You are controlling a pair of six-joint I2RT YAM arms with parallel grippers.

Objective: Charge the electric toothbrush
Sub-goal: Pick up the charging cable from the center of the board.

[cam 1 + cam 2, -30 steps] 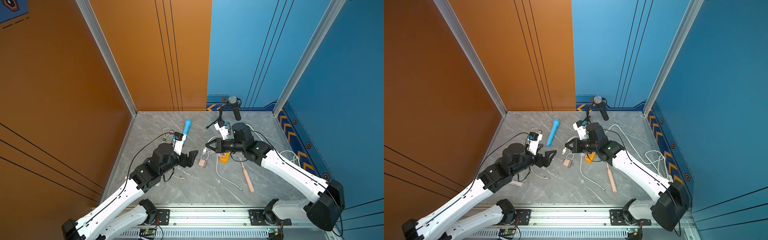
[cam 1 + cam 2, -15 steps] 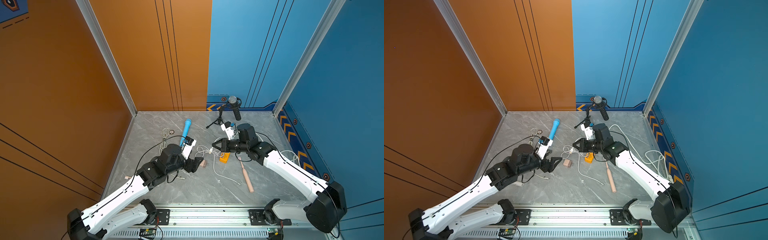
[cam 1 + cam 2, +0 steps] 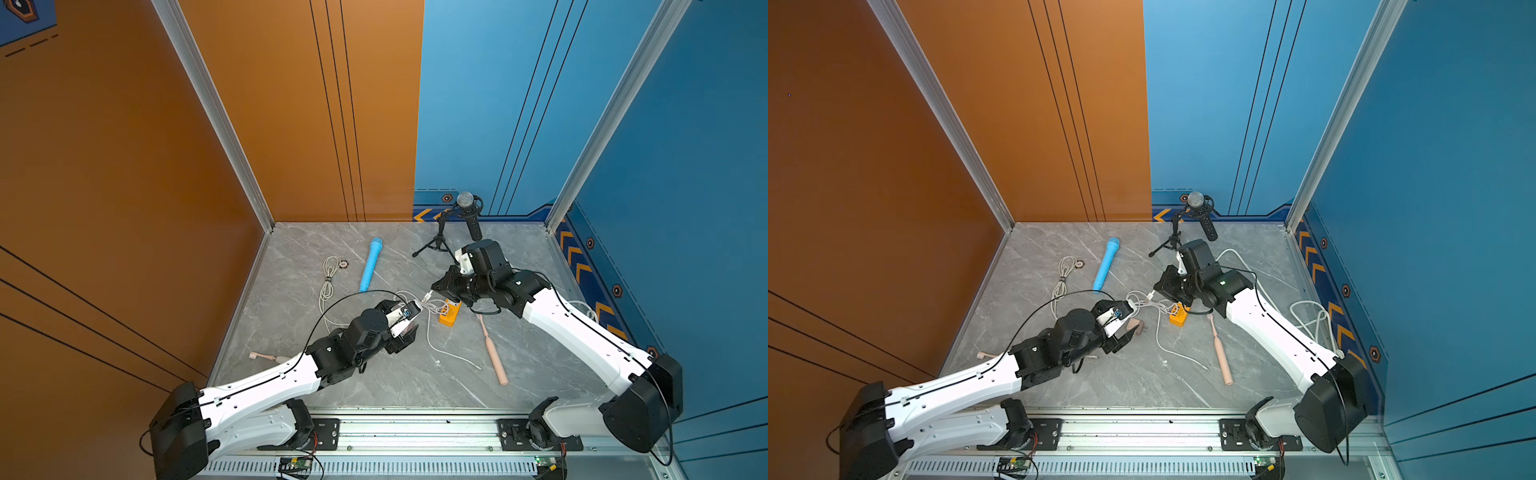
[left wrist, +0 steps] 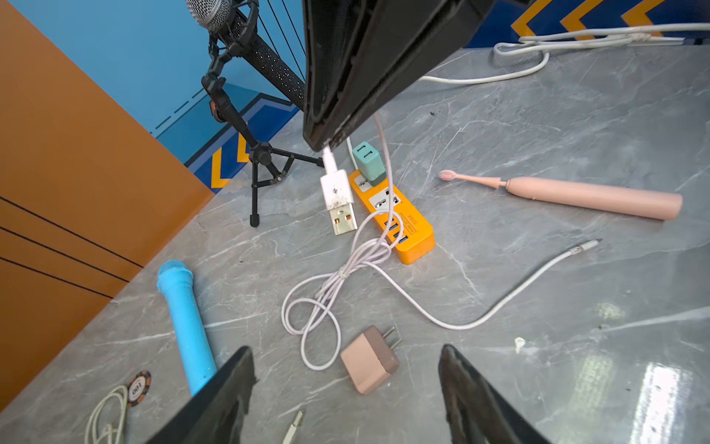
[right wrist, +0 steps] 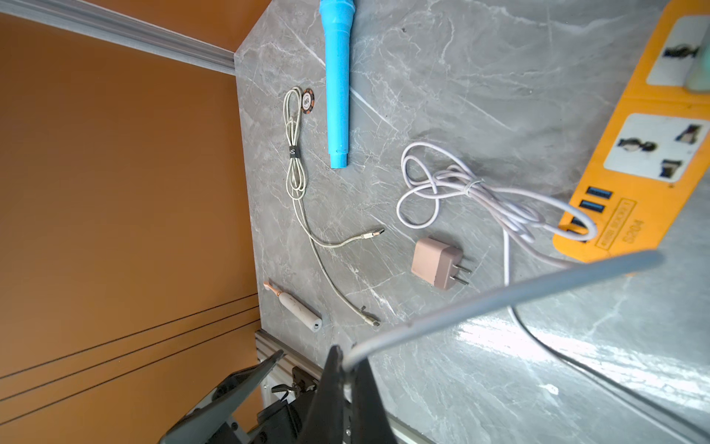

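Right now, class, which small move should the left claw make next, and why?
Probably move the open left claw to the white USB plug and close. It sticks out free above the grey marble tabletop, in line with the spread fingers, while the right claw pinches the white USB cable just behind its plug.

- In a top view the left gripper covers part of the adapter under it.
- Beyond the right gripper the strip runs off the wrist view's edge; the cable leaving the grip is blurred.
- The left fingers are cut off at their roots.
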